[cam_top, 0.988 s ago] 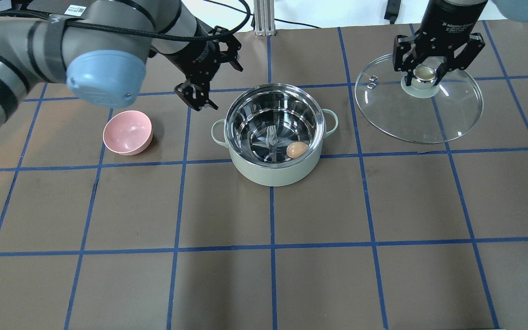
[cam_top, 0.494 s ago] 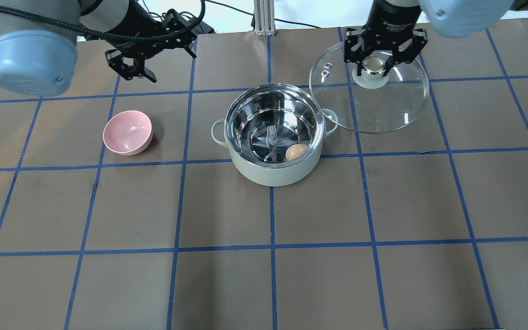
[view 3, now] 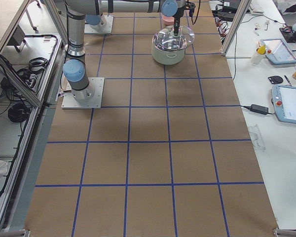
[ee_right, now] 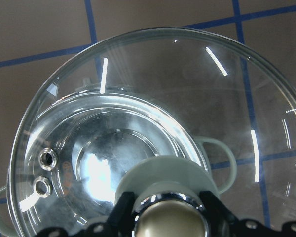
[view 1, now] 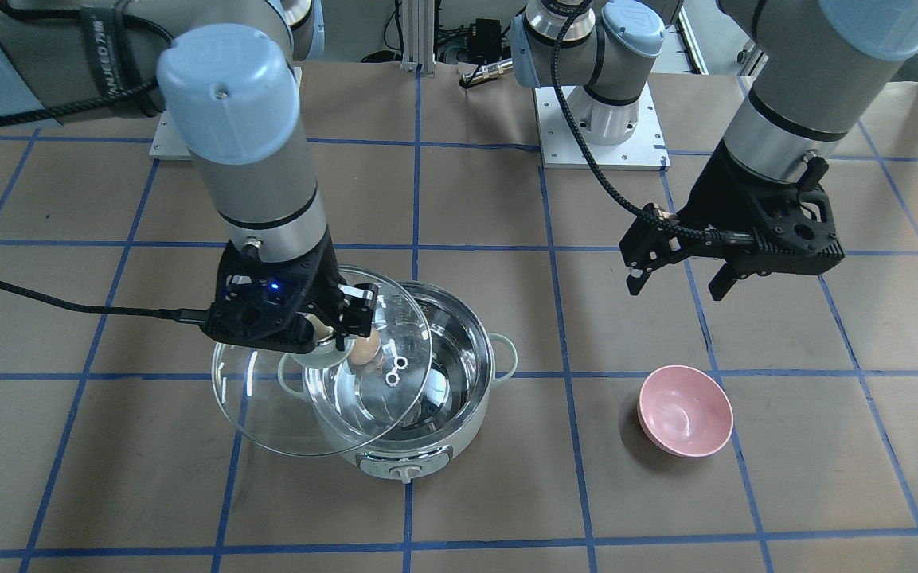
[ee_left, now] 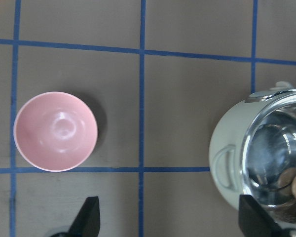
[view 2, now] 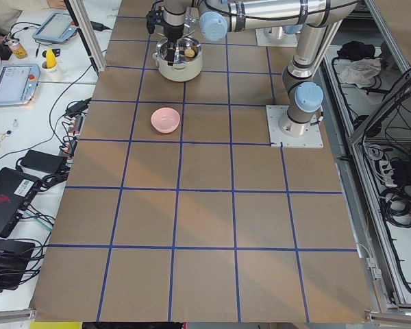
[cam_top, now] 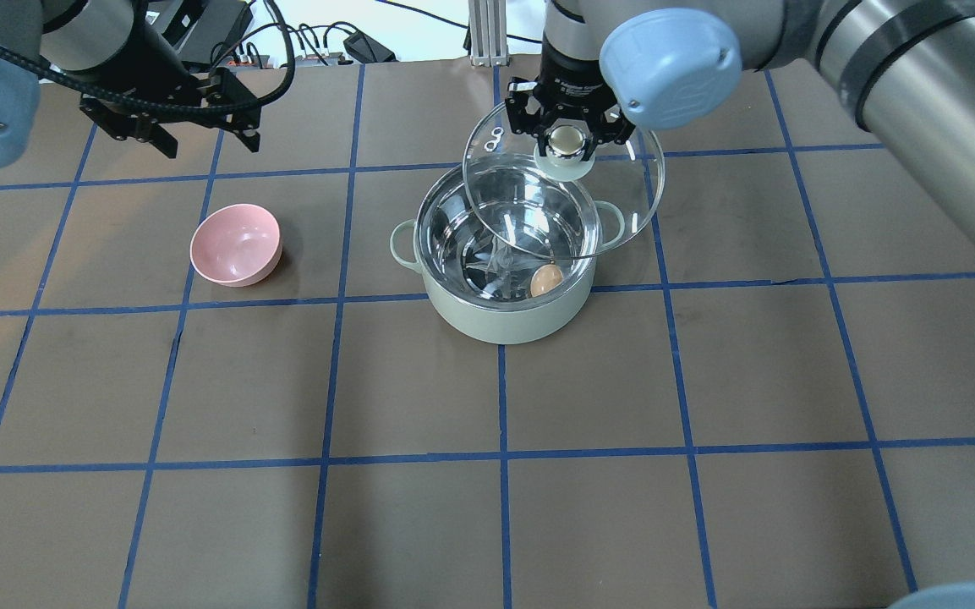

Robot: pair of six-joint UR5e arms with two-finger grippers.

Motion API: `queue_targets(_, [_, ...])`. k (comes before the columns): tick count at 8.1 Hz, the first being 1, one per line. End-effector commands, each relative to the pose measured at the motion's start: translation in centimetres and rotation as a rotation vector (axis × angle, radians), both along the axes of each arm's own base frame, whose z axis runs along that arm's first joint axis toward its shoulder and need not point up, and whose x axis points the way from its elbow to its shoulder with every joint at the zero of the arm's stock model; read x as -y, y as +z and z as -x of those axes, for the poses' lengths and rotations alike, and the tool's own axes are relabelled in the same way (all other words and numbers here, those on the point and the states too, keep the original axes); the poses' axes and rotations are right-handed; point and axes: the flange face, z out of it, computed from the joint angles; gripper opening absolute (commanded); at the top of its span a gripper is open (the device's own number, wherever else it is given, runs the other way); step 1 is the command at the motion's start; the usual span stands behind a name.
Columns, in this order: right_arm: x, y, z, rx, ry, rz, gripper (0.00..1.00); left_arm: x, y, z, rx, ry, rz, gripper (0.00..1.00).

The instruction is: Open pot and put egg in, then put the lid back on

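Observation:
The mint-green pot [cam_top: 495, 326] stands open at the table's middle, and the tan egg [cam_top: 545, 280] lies inside on its steel floor. My right gripper [cam_top: 568, 139] is shut on the cream knob of the glass lid [cam_top: 597, 211]. It holds the lid in the air over the pot's far-right rim, so the lid only partly overlaps the opening. In the front view the lid [view 1: 299, 418] hangs off the pot [view 1: 427, 446] to the side. The right wrist view looks through the lid [ee_right: 187, 98] into the pot. My left gripper [cam_top: 210, 145] is open and empty, far left of the pot.
A small empty pink bowl [cam_top: 236, 245] sits left of the pot, below my left gripper; it also shows in the left wrist view [ee_left: 55, 131]. Brown table with a blue tape grid. Robot bases stand at the far edge.
My right gripper has carried the lid leftward from the table's right side to above the pot's rim. My left arm has drawn back and to the left, away from the pot.

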Motion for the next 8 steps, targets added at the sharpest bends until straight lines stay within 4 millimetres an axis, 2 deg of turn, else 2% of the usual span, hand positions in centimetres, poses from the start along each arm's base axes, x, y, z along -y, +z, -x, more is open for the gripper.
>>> queue_targets(1, [0.3, -3.7, -3.7, 0.051, -0.054, -0.046, 0.0, -0.5, -1.2, -3.5, 0.091, -0.039, -0.093, 1.0])
queue_targets(3, [0.3, -4.5, -4.2, 0.086, -0.071, -0.073, 0.0, -0.3, -1.3, -3.6, 0.093, -0.03, -0.111, 1.0])
queue_targets(4, [-0.2, -4.8, -5.1, 0.093, -0.072, -0.08, 0.0, -0.7, -1.2, -3.8, 0.12, 0.035, -0.119, 1.0])
queue_targets(5, [-0.1, -5.1, -5.3, 0.094, -0.07, -0.081, 0.0, -0.8, -1.1, -3.5, 0.131, 0.172, -0.12, 1.0])
queue_targets(6, [-0.2, -5.5, -5.6, 0.095, -0.081, -0.087, 0.0, -0.2, -2.2, -2.1, 0.114, 0.263, -0.138, 1.0])
queue_targets(7, [-0.2, -5.8, -5.6, 0.091, -0.077, -0.092, 0.0, -0.7, -1.6, 0.1, 0.1, 0.236, -0.124, 1.0])
queue_targets(8, [-0.4, -6.6, -5.5, 0.086, -0.064, -0.105, 0.0, -0.6, -2.4, 2.2, 0.109, 0.209, -0.128, 1.0])
